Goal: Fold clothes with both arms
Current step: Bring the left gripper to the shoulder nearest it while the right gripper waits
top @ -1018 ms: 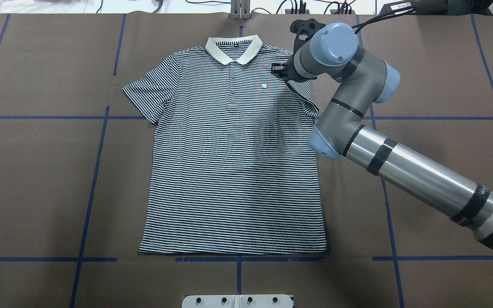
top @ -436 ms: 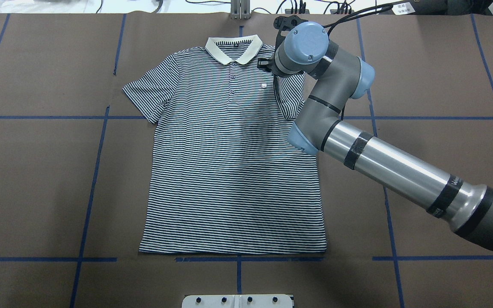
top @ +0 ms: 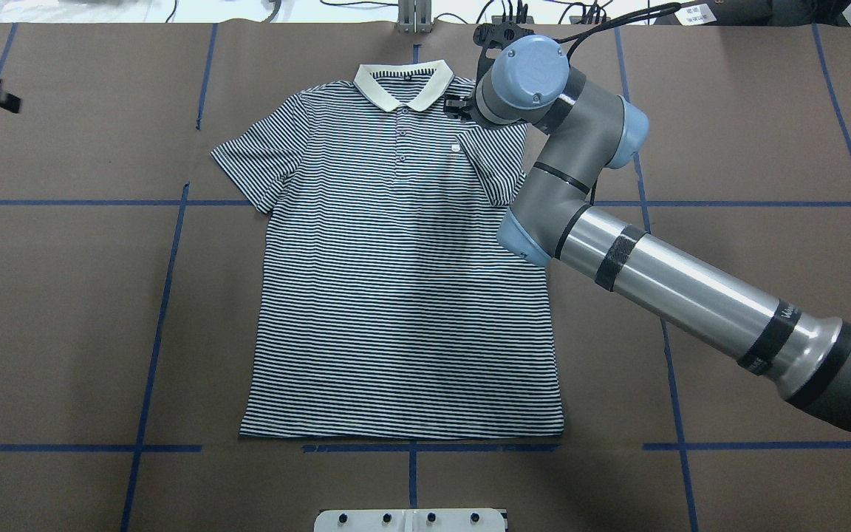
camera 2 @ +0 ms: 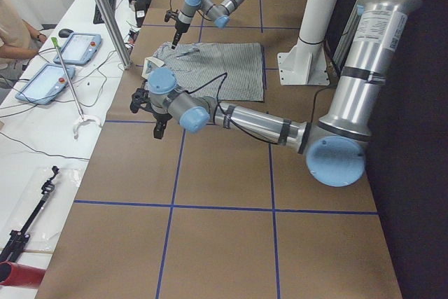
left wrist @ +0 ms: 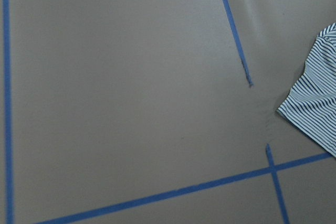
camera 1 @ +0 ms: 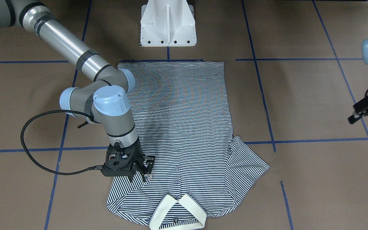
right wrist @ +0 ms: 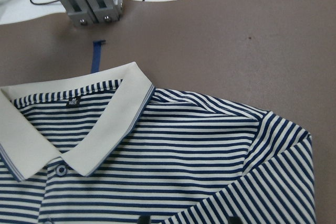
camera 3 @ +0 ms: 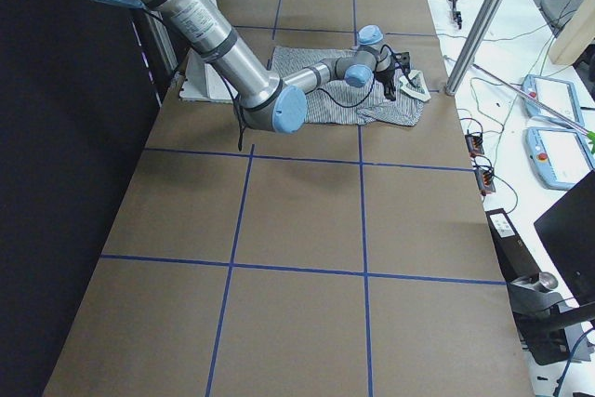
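1 sleeve folded onto the polo shirt (top: 403, 295), right fingers (camera 1: 146, 168) opening over it; left fingers (camera 1: 367, 115) parted

Brown table (top: 63, 310): open surface lies on the shirt's left, right and near sides. Polo shirt (top: 403, 295): laid flat mid-table; its right shoulder is covered by the right arm (top: 662, 281), which crosses the table's right half. White pedestal base (camera 1: 168, 24): set just beyond the hem. Left gripper (camera 1: 367, 111): held well apart over bare table.
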Available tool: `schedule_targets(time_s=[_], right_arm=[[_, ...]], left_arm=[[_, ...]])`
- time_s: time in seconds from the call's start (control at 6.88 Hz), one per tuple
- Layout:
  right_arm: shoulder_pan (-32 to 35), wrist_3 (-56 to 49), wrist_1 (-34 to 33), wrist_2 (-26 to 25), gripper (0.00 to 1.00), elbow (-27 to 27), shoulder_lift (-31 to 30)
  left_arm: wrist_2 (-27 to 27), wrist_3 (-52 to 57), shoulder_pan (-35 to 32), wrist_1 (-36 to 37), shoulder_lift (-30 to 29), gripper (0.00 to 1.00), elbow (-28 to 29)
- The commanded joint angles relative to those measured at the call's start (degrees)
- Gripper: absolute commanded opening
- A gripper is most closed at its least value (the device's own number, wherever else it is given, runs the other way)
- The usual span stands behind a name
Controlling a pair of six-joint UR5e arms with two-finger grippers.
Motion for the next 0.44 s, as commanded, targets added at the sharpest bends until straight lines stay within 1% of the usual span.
schedule_targets(time_s=[0.0, 0.15, 0.29], right_arm=[[2.3, -0.5, 0.4, 2.3, 1.00, 7.7, -5.5], [4.6, -0.6, 0.6, 6.5, 1.00, 10.3, -7.7], [6.8, -1.6, 0.8, 10.9, 1.00, 13.5, -11.0]], left_arm=[[9.2, -10.4, 9.2, -1.9, -10.1, 0.99, 8.9], [10.9, -14.5, 10.6, -7.2, -13.2, 0.98, 15.7], [15.4, -18.2, 13.5, -11.8, -15.1, 0.93, 19.8]])
